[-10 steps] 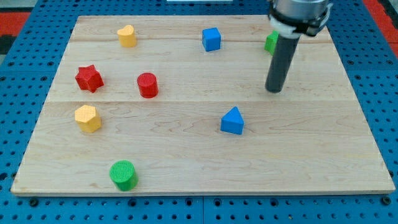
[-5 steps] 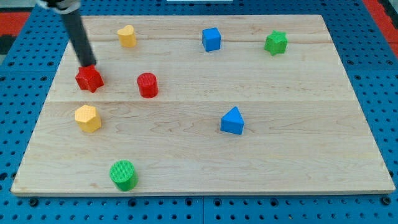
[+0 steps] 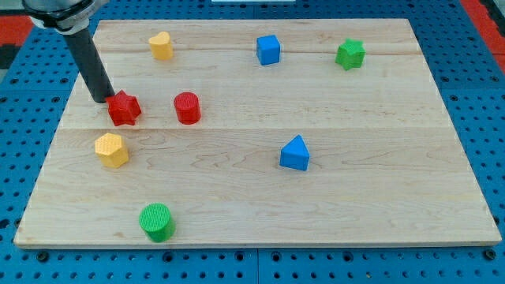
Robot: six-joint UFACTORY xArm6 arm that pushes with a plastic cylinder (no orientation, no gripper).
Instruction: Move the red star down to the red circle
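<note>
The red star [image 3: 124,109] lies on the wooden board [image 3: 252,197] at the view's left. The red circle [image 3: 187,107] stands to its right, a gap apart, at about the same height in the view. My tip [image 3: 102,99] is at the star's upper left, touching or nearly touching it. The dark rod rises from there toward the view's top left.
A yellow hexagon [image 3: 111,150] lies just below the red star. A yellow heart [image 3: 161,46], a blue cube [image 3: 268,49] and a green star [image 3: 349,54] sit along the top. A blue triangle [image 3: 295,153] is at centre right, a green circle [image 3: 156,222] at bottom left.
The rod swept from the view's right to the red star's upper left. The star has since slid a little right and down, toward the red circle.
</note>
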